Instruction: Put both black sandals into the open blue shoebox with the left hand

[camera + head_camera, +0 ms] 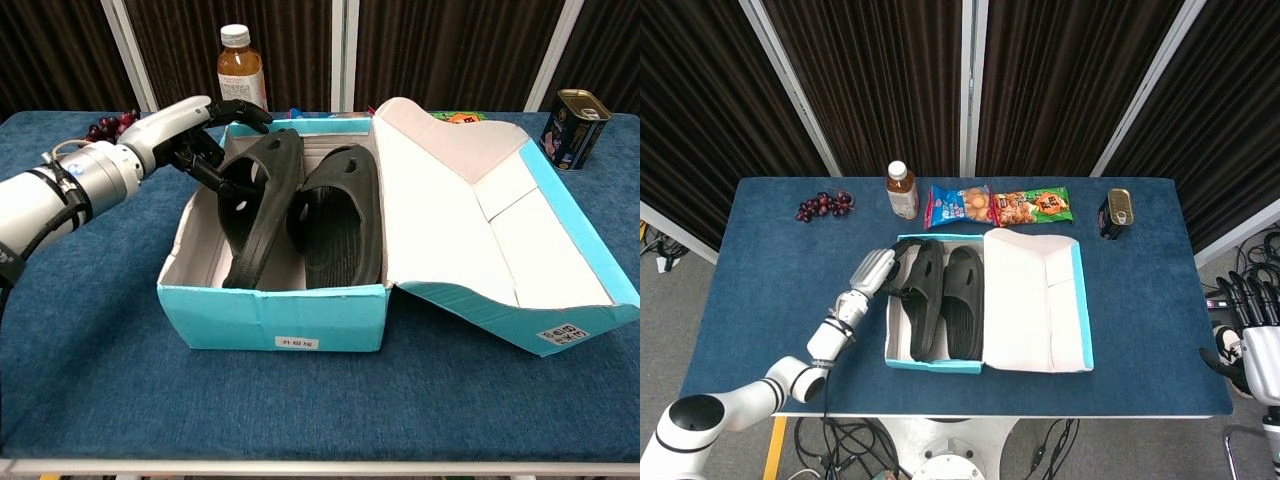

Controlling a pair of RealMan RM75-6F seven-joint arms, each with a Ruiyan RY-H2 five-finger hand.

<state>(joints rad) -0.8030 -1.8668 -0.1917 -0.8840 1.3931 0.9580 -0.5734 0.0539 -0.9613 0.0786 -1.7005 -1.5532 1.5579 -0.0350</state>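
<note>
The open blue shoebox (pixel 936 364) (pixel 270 315) stands mid-table with its lid (pixel 500 220) folded out to the right. Both black sandals lie inside. One sandal (pixel 963 295) (pixel 340 215) lies flat. The other sandal (pixel 919 300) (pixel 258 205) stands tilted on its side beside the flat one. My left hand (pixel 874 270) (pixel 180 135) is at the box's far left corner. Its fingers are spread, one stretched over the rim and the lower ones touching the tilted sandal's strap. My right hand (pixel 1252 325) hangs off the table's right edge with its fingers apart and nothing in them.
Along the table's back stand a bottle (pixel 901 190) (pixel 240 65), snack packets (pixel 998 205), grapes (pixel 824 206) and a tin can (pixel 1118 213) (pixel 574 125). The blue cloth (pixel 770 300) lies bare to the left and front of the box.
</note>
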